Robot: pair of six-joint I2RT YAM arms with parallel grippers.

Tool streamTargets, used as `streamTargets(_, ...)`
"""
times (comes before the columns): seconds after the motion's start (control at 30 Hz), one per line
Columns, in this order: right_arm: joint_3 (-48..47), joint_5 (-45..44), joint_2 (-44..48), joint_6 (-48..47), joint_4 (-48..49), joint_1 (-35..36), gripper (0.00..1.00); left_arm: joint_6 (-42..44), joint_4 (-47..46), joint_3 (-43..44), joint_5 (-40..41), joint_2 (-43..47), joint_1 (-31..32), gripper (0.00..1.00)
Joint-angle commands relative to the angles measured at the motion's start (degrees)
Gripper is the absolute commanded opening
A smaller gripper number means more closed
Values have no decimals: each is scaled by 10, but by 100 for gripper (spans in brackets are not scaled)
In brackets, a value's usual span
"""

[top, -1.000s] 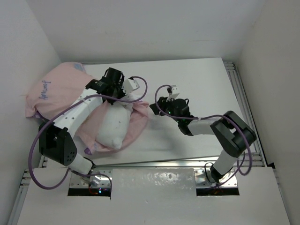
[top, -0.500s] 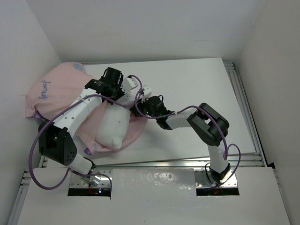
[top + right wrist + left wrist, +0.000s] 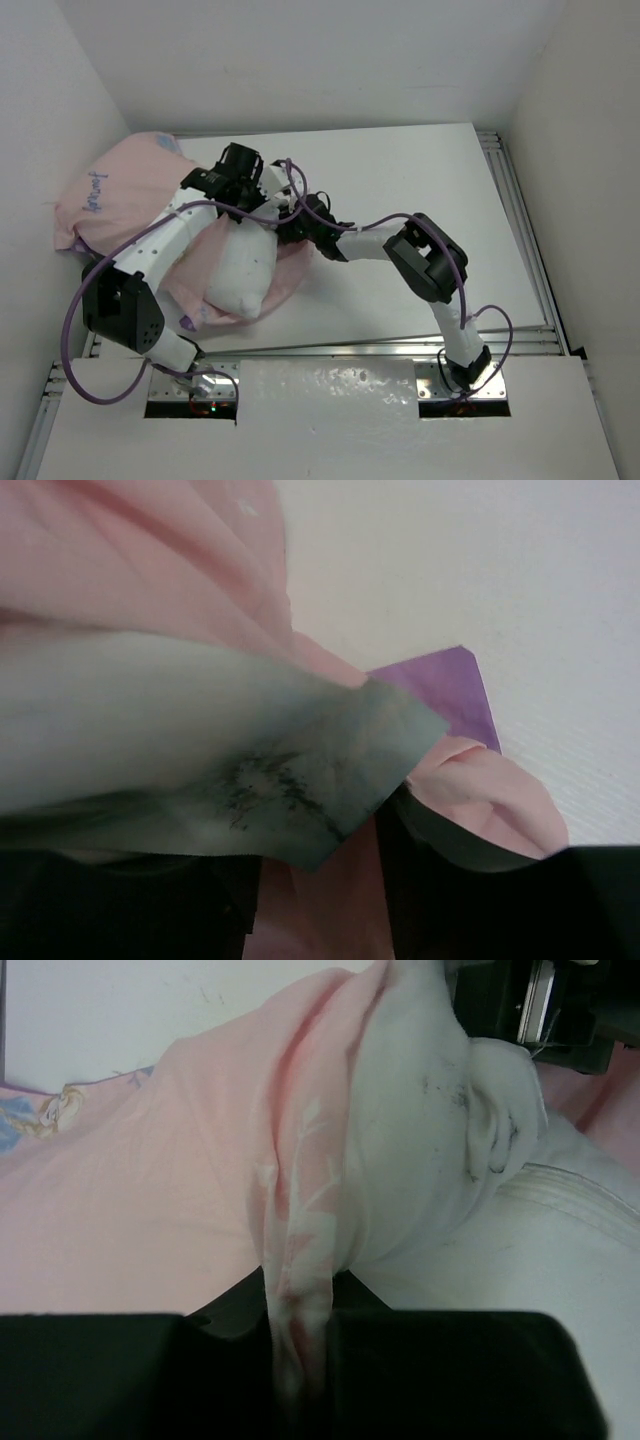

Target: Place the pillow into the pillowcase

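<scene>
So the left gripper [image 3: 300, 1355] is pinched tight on a fold of the pillowcase [image 3: 120, 190]. The right gripper [image 3: 315, 885] sits half-open at the pillow [image 3: 245, 265] corner, and I can't tell if it's gripping. The pillow lies on the pink fabric, left side of the table [image 3: 420, 180].

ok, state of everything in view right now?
Thin purple fabric pillowcase, pink-lined: rumpled, pink side showing, partly under the pillow.
Plump white rectangular pillow: lying on pillowcase, mostly uncovered.
Left gripper: shut on pillowcase edge.
Right gripper: open, at pillow's corner.

Bare table [image 3: 430, 180] right; pillow [image 3: 240, 270] and pillowcase [image 3: 120, 190] left.
</scene>
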State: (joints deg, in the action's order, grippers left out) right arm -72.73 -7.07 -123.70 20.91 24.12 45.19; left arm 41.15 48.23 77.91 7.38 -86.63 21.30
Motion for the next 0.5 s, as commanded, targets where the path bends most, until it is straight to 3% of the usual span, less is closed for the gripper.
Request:
streamTargets(0.0, 9, -4, 12, -29, -91, 7, 44, 5, 8, 44, -3, 17, 1, 1)
streamTargets(0.03, 4, 10, 10, -22, -99, 8, 41, 5, 8, 46, -6, 18, 1, 1)
streamTargets(0.1, -15, 10, -10, 2, -138, 8, 27, 3, 9, 54, -16, 18, 1, 1)
streamTargets(0.17, -35, -20, -24, 20, -163, 7, 3, 1, 14, 55, -20, 21, 1, 1)
streamTargets(0.33, 37, -64, 17, 55, -128, -15, 0, 6, 36, 43, -38, 39, 1, 3)
streamTargets(0.37, 67, 1, 50, 67, -55, -24, 0, 16, 44, 41, -48, 44, 1, 7)
streamTargets(0.43, 147, 82, 80, 100, 86, -45, 0, 41, 82, 40, -102, 44, 1, 29)
streamTargets(0.47, 162, 128, 93, 99, 111, -44, 0, 47, 95, 40, -122, 45, 1, 42)
